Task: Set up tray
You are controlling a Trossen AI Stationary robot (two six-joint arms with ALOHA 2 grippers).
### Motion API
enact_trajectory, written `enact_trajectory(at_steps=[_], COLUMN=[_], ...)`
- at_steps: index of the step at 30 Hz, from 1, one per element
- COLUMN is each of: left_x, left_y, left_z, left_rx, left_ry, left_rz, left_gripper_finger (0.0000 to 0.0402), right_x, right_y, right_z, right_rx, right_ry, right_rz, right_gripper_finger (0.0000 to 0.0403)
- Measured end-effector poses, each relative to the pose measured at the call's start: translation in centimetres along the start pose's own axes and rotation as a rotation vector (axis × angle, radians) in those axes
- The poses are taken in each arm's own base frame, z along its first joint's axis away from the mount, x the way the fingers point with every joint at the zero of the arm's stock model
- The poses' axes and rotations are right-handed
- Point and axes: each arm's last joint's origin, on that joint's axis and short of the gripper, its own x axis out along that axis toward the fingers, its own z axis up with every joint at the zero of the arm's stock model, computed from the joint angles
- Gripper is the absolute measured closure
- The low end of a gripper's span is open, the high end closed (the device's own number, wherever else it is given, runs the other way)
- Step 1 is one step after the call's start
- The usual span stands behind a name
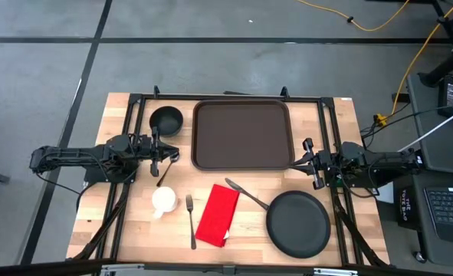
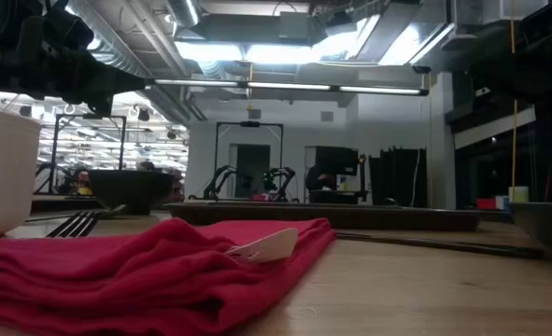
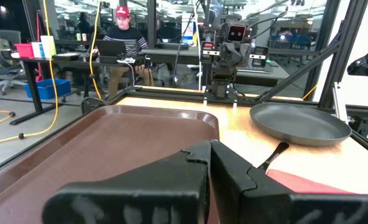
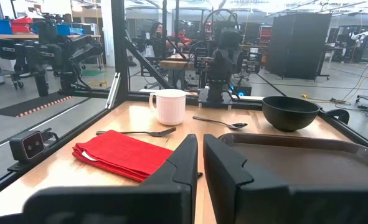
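The dark brown tray (image 1: 243,134) lies flat at the table's far middle, with nothing on it. Left of it stands a dark bowl (image 1: 165,120). Along the near side lie a white cup (image 1: 163,200), a fork (image 1: 191,221), a red napkin (image 1: 218,215), a dark utensil (image 1: 246,195) and a round black plate (image 1: 298,223). A spoon (image 4: 220,122) lies near the bowl. My left gripper (image 3: 210,149) hovers level at the tray's left side, shut and empty. My right gripper (image 4: 200,140) hovers level at the tray's right side, shut to a thin slit and empty.
A black frame of rails (image 1: 138,98) borders the wooden table on the left, right and far sides. Bare wood shows between the tray and the near row of tableware. A person (image 3: 122,34) sits at a desk in the room beyond.
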Motion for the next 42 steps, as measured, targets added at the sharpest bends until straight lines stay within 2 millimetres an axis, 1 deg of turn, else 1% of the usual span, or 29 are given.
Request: enact_trajectory(at_steps=[26, 32, 42], left_x=[0.00, 0.00, 0.00], left_y=[0.00, 0.00, 0.00], left_z=[0.00, -0.01, -0.01], left_rx=[0.000, 0.000, 0.000], left_ry=[0.000, 0.000, 0.000], left_rz=[0.000, 0.000, 0.000], left_gripper_finger=[0.0396, 0.0396, 0.0396], right_x=[0.00, 0.00, 0.00], right_y=[0.00, 0.00, 0.00], right_z=[-0.01, 0.00, 0.00], right_rx=[0.001, 0.053, 0.052], right_ry=[0.000, 0.000, 0.000], right_rz=[0.000, 0.000, 0.000], right_gripper_finger=[0.0369, 0.0369, 0.0369])
